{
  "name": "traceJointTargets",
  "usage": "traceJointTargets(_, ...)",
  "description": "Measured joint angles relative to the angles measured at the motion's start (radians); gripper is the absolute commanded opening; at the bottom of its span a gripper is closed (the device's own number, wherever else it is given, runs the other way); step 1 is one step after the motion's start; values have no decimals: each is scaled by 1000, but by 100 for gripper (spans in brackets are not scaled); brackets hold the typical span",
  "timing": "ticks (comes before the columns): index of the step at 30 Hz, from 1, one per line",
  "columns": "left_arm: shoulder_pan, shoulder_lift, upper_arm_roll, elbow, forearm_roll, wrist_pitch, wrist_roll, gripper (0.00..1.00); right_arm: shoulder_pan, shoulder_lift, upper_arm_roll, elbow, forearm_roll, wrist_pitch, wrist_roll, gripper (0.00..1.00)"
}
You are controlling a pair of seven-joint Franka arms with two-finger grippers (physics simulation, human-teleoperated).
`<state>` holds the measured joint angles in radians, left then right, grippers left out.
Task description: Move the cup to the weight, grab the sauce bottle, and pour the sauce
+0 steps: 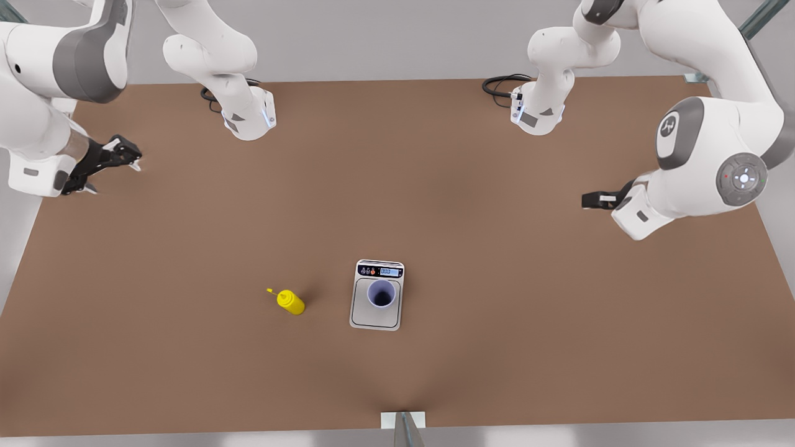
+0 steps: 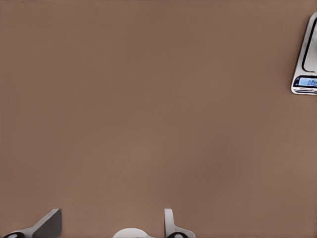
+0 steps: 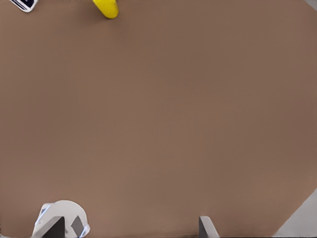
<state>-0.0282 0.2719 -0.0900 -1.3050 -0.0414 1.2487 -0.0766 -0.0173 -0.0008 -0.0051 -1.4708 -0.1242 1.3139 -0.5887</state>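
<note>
On the weight (image 1: pixel 376 310), the cup (image 1: pixel 381 293), digits illegible; sauce bottle (image 1: pixel 290 302) beside; left gripper (image 1: pixel 591 200), right gripper (image 1: pixel 113 172) spread, well off.

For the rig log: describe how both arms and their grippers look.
Both arms are glossy white rounded segments with grey joint bands. The left gripper, at the front view's right, and the right gripper, at its left, are black, on white wrist blocks. The left arm bears a round grey button panel. Black cables coil by both bases.
</note>
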Motion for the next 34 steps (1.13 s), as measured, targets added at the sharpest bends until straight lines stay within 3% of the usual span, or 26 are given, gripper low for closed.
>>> traceJointTargets(15, 11, 25, -2, -4, 13, -14, -1, 100, -109, 37, 6, 22, -2, 15, 344, 100)
traceJointTargets(27, 5, 25, -5, -4, 16, -18, -4, 100, 276, 44, 8, 43, 8, 22, 472, 100)
traceJointTargets(34, 7, 25, -4, -4, 16, -19, -5, 100, 195, 57, 5, 56, 10, 22, 512, 100)
